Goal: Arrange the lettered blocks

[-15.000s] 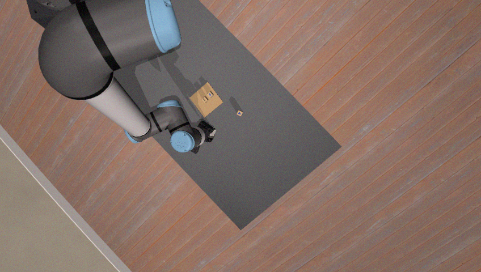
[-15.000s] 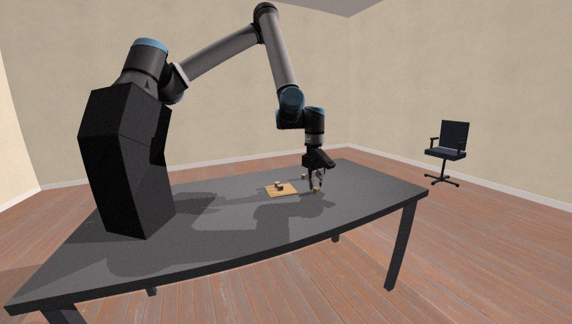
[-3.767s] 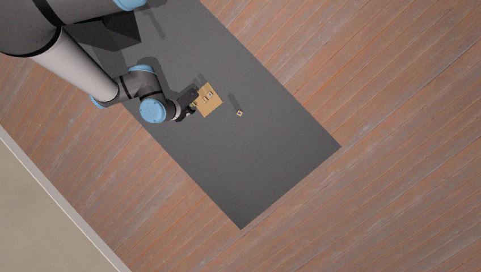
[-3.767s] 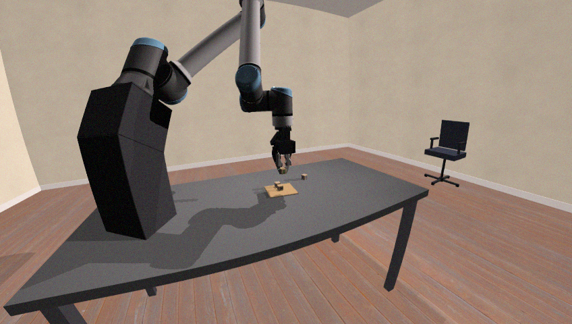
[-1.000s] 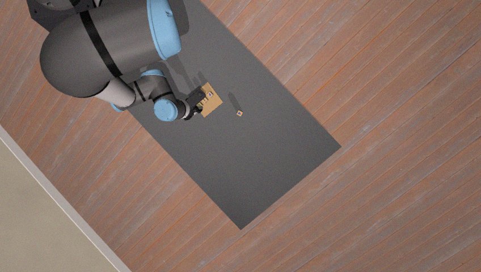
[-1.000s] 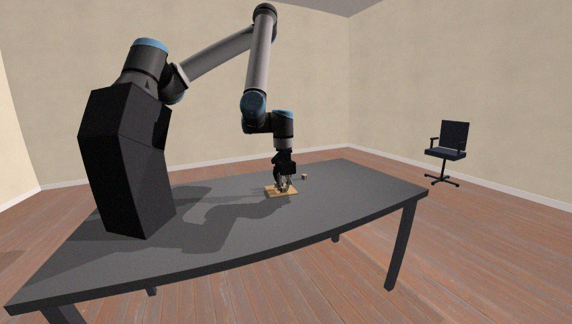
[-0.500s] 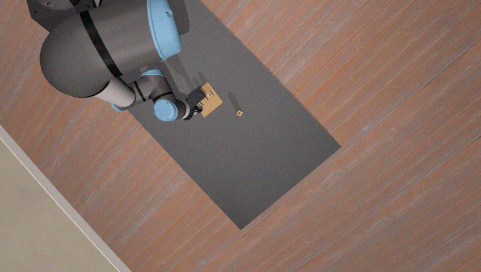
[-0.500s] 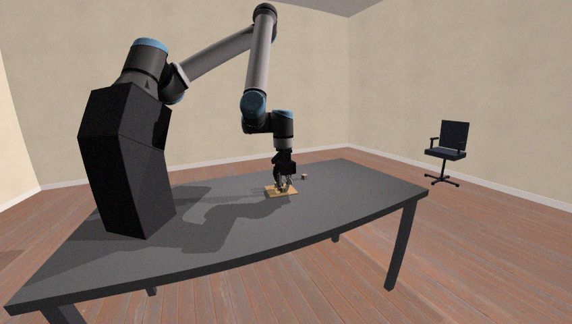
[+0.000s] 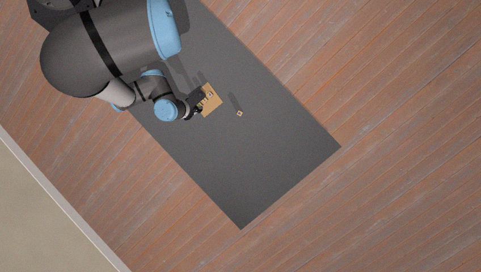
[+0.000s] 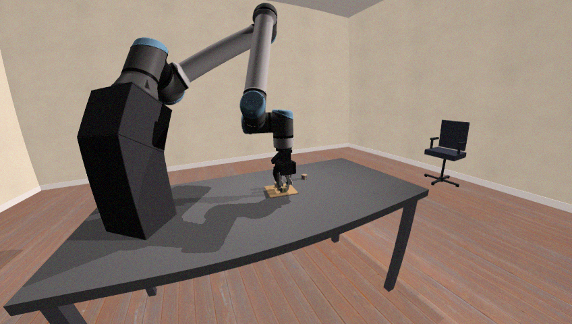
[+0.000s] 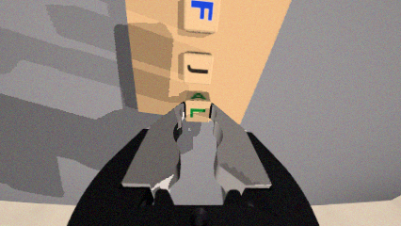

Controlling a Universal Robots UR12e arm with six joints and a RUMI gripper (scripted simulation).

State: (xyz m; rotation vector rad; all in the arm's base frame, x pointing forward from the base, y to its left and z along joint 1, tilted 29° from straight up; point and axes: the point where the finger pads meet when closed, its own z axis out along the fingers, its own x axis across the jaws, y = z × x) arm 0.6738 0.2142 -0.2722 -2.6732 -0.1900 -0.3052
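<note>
The claw grips the green-lettered block between narrow fingers; beyond it lies the J block on the mat, which careless sideways travel could knock crooked.

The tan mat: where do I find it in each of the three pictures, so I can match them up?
Top view: the tan mat is a small patch above and left of centre.
Exterior view: just below the centre, on the dark table.
Wrist view: upper middle, running off the top edge.
Shared landmark: the tool, at the mat in all three.
</note>
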